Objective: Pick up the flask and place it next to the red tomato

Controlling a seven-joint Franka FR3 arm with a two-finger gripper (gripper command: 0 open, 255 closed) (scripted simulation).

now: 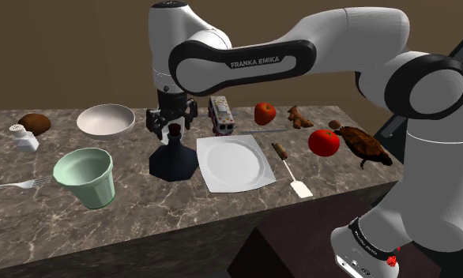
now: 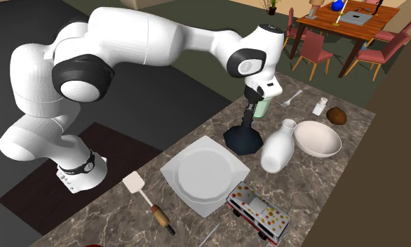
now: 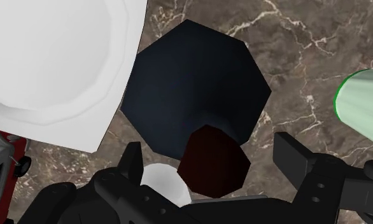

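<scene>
Flask (image 1: 173, 158): upright on the counter (image 1: 151, 213), centre-left of the shoulder view, just left of the plate (image 1: 231, 162).
Progress: not yet gripped; the lift and the carry right to the tomato (image 1: 324, 142) remain.
Hand (image 1: 172, 130): open, fingers astride the flask's neck, apparently gripping nothing.

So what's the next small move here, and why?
Probably close the gripper on the flask's neck. Its fingers stand open on either side of the dark red top without touching it, so nothing is held yet, and the flask sits well apart from the red tomato.
</scene>
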